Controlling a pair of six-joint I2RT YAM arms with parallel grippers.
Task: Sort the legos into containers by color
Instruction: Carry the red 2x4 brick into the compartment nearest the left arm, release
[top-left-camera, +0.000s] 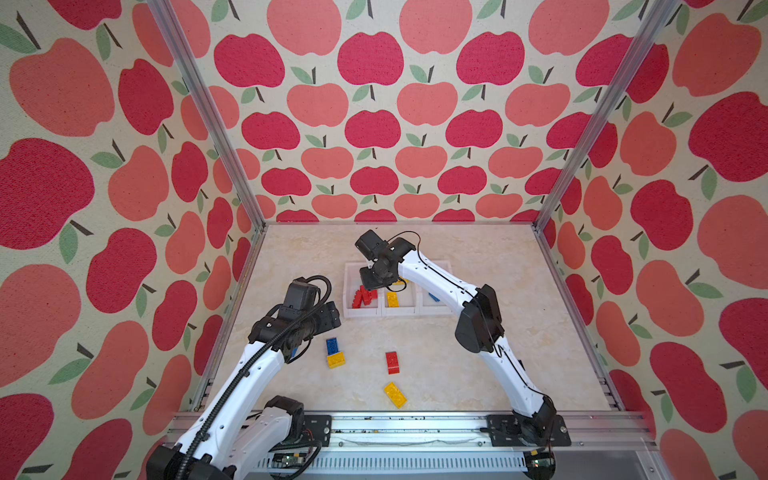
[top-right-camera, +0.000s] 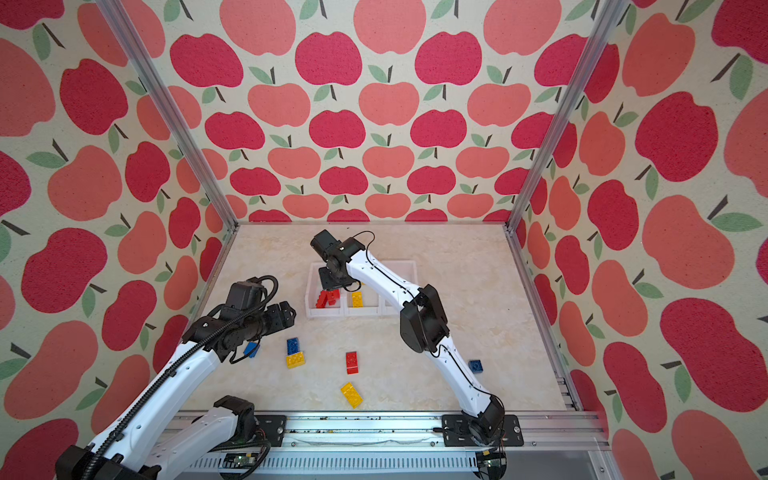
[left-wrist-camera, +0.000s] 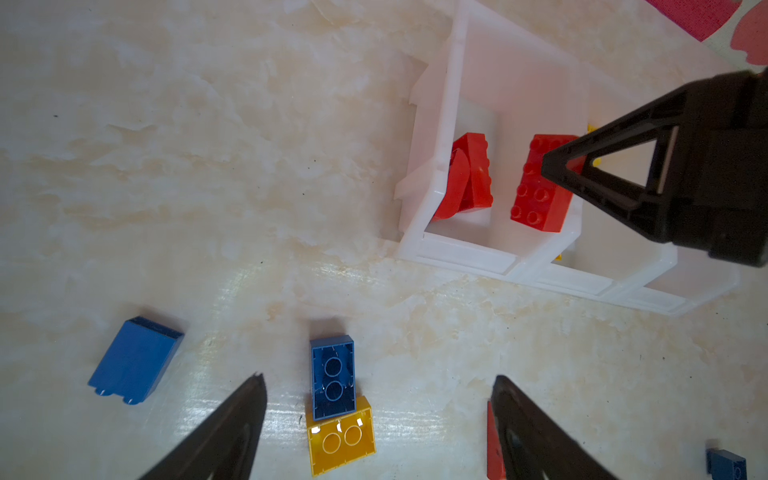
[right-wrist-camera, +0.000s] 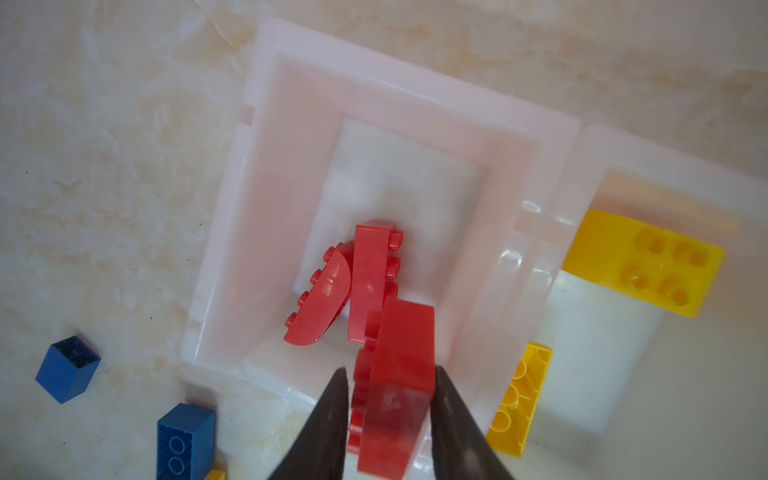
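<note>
Three joined white containers (top-left-camera: 361, 313) (top-right-camera: 328, 313) stand mid-table. My right gripper (right-wrist-camera: 390, 370) hangs over the left container (right-wrist-camera: 415, 91), jaws slightly open around a blurred red lego (right-wrist-camera: 405, 340) (left-wrist-camera: 536, 195), with a thin gap on its stud side. Two red legos (right-wrist-camera: 365, 282) lie below it. Yellow legos (top-left-camera: 392, 299) fill the middle container and a blue one (top-left-camera: 434, 296) is in the right. My left gripper (left-wrist-camera: 379, 377) (top-left-camera: 332, 316) is open and empty above a blue lego (left-wrist-camera: 332, 378) resting on a yellow one (left-wrist-camera: 340, 440).
Loose on the table are a red lego (top-left-camera: 392, 362), a yellow lego (top-left-camera: 395, 394), a blue lego (top-right-camera: 250, 349) under the left arm and a small blue one (top-right-camera: 476, 365) beside the right arm. Metal frame rails (top-left-camera: 415, 428) edge the table.
</note>
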